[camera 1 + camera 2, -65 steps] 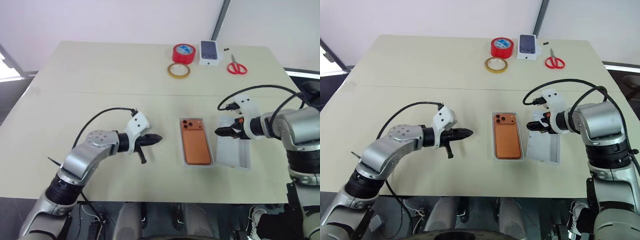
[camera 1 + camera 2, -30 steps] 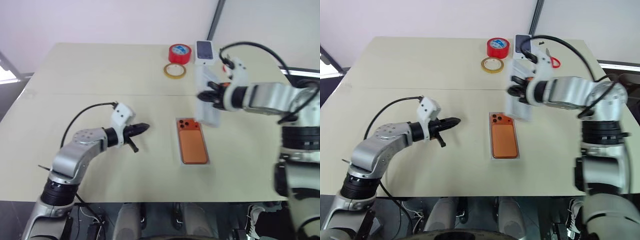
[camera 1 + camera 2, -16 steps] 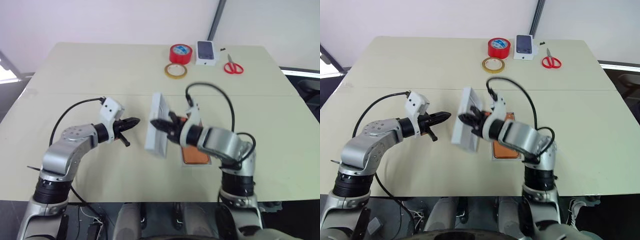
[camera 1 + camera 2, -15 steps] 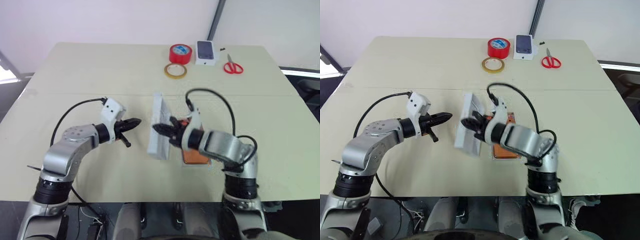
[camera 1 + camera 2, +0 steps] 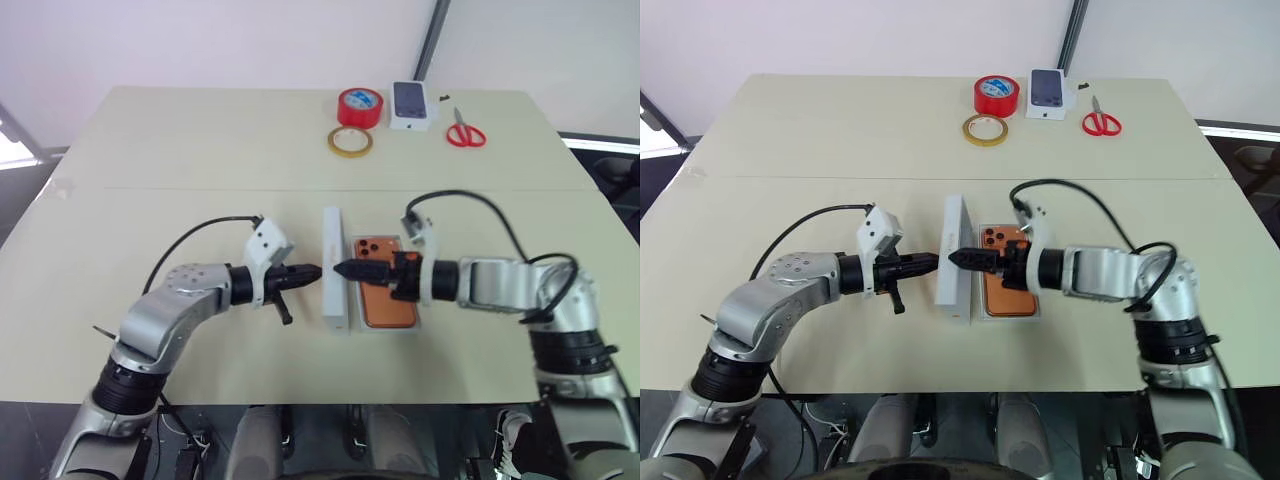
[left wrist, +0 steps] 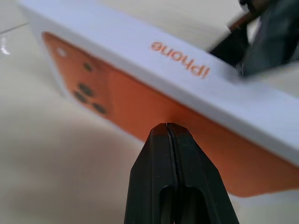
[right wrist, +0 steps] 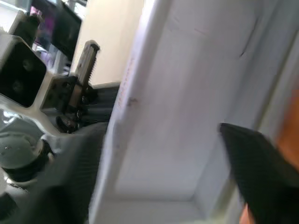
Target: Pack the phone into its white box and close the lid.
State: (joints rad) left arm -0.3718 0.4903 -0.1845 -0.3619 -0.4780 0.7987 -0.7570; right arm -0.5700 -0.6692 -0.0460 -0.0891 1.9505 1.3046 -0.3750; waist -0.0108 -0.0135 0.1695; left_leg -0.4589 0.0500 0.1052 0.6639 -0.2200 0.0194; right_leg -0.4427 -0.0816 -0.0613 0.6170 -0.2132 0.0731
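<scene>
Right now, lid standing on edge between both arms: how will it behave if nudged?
The lid stands on a thin long edge, so it is likely to tip flat. It looks like light, stiff, hollow card, so a small push from the left gripper may topple it onto the phone.

The lid (image 5: 334, 268) looks like smooth matt white card; the table (image 5: 200, 150) matt beige, smooth.

Both arms: silver-grey metal shells, black joint collars. Left gripper (image 5: 310, 270) and right gripper (image 5: 345, 270): 2 tapered black fingers each, white plastic camera bracket at the wrist. Black cable loops from each bracket back along the forearm. Small orange part beside the right bracket. Left forearm housing shows a ring of small holes.
</scene>
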